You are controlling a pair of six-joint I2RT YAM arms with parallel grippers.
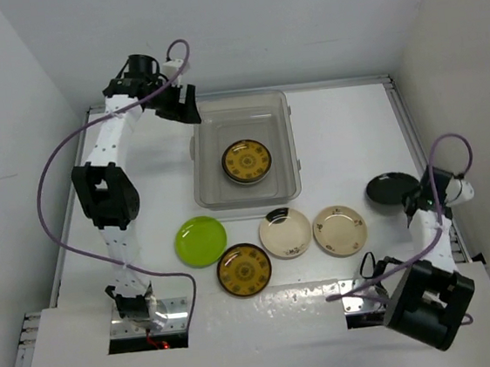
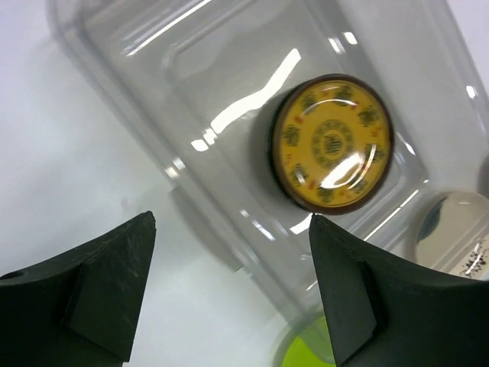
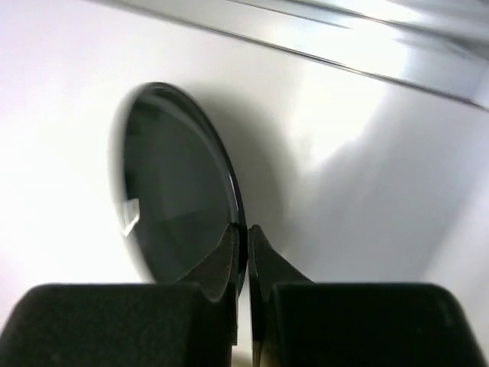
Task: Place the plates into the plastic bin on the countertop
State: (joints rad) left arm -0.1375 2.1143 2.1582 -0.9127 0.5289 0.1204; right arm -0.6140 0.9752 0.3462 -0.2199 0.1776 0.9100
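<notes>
We look down on a flat white worktop (image 1: 344, 129) closed in by plain white walls — a left wall (image 1: 8, 94), a back wall (image 1: 255, 25), a right wall (image 1: 470, 72). A thin metal edge (image 1: 331, 83) rims it; the light falls soft and even.

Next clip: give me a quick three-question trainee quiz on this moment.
1. How many plates lie inside the plastic bin? A none, B one, C three.
2. True or false: the right pincer is shut on the rim of the black plate.
3. Fill in: the leftmost plate on the countertop, outside the bin, is ___ in colour.
Key: 1 B, the amber plate. 2 true. 3 lime green, the lime green plate.
</notes>
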